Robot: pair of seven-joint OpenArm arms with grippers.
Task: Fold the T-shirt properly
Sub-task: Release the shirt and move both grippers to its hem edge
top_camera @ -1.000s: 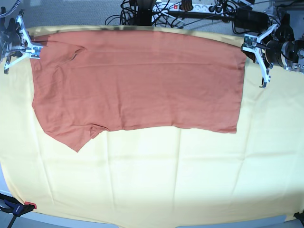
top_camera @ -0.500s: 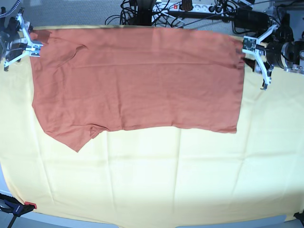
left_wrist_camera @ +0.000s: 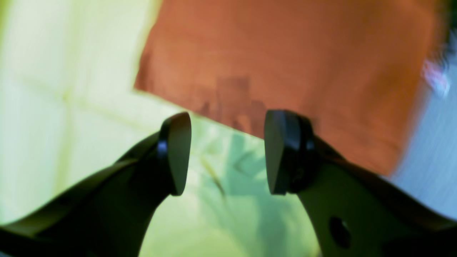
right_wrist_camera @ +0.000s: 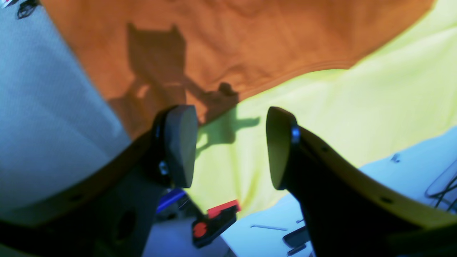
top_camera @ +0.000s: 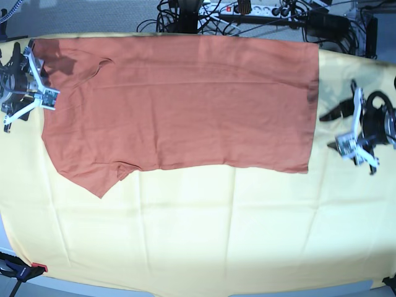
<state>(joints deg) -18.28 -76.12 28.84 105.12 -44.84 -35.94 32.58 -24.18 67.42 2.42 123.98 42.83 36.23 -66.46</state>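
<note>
Rust-orange fabric, the T-shirt (top_camera: 179,102), lies spread flat on the yellow cloth (top_camera: 204,235), already doubled once, with one sleeve pointing toward the near edge. Its side edge lies just ahead of the left gripper (left_wrist_camera: 226,153), partly behind that gripper's right-hand pad. Its shoulder edge runs just ahead of the right gripper (right_wrist_camera: 231,146), beyond the gap.

Left gripper: jaws wide apart, nothing between them. Right gripper: jaws equally wide, nothing held. Both stand just outside the shirt, one at each end.

Risks, as judged:
- The fabric looks thin and lies flat on the cloth. A pinch taken too deep would likely gather the cloth with it and drag both layers.
- A pinch too shallow, or one that catches only the top layer, would let the under layer slide and skew the fold.
- If the two grippers close at unequal depth along their edges, the next fold would run crooked.
- The left wrist view is blurred, so the exact edge position there cannot be confirmed.

Surroundings: cables and a power strip (top_camera: 241,9) lie beyond the far edge, clear of the grippers. A red clamp (right_wrist_camera: 212,223) sits below the right gripper, at the table edge. Nothing lies between either gripper and the shirt
</note>
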